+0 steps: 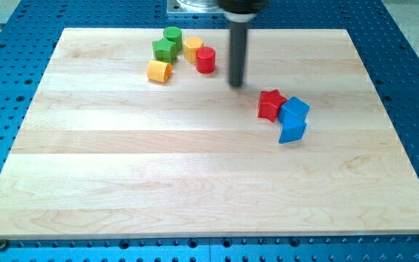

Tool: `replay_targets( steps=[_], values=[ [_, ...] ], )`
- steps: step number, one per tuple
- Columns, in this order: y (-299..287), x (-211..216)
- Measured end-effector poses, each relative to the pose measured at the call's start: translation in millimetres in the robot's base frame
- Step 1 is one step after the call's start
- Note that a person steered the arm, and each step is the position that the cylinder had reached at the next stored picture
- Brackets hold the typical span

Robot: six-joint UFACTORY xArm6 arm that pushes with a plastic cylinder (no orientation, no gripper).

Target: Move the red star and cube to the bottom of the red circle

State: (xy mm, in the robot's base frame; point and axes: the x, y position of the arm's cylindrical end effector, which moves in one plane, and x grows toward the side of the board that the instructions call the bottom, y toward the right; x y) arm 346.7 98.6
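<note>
Wooden board (195,182), blocks in two clusters. No jaws on this rig, only tip (236,84), between red circle (206,60) and red star (270,105). Blue cube (294,109) touching star, blue wedge (292,130) below. Best approached from the right, pushing both leftward, stopping under circle.

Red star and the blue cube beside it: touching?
Touching. The camera view shows the red star pressed against the blue cube, no board visible between them.
</note>
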Motion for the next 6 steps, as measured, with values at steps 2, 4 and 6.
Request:
replay_targets(
  steps=[2, 4, 6],
  values=[
    [138, 68],
    [6, 87],
    [-76, 58]
  ],
)
